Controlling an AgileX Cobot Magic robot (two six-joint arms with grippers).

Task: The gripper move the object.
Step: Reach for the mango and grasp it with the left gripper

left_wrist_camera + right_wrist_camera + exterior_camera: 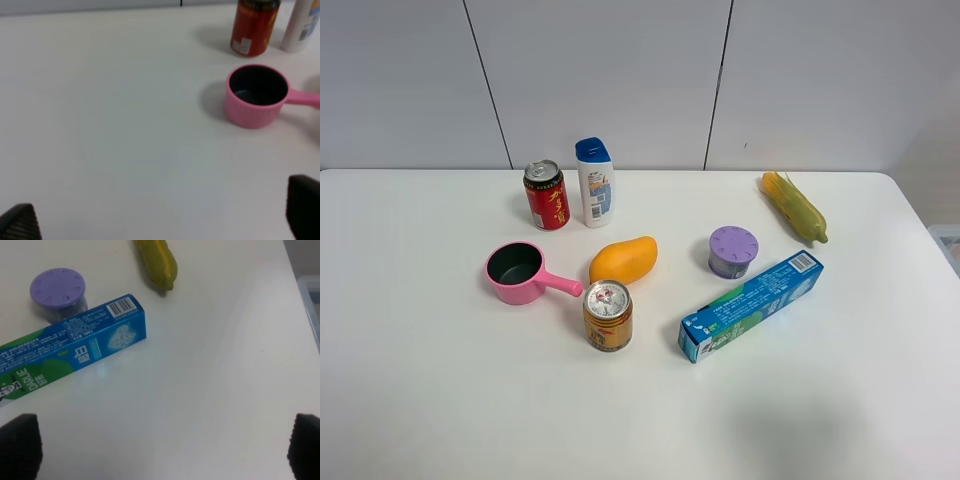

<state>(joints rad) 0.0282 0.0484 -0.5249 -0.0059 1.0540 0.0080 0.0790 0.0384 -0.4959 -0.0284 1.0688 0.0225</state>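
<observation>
The orange-yellow mango-shaped object point(623, 259) lies on the white table point(440, 400) near the middle, between the pink pot's handle and a purple-lidded tub. It shows in neither wrist view. Neither arm shows in the exterior high view. My left gripper point(165, 220) is open and empty, its black fingertips point(20, 222) wide apart at the frame's corners, above bare table short of the pink pot point(256, 95). My right gripper point(165, 447) is open and empty, its fingertips point(20, 445) wide apart above bare table near the blue box point(70, 347).
A pink pot point(520, 272), red can point(547, 195), white bottle with blue cap point(595, 182), gold-orange can point(608, 315), purple-lidded tub point(732, 251), blue toothpaste box point(752, 305) and corn cob point(795, 206) stand around the mango. The table's right edge point(300, 295) is near.
</observation>
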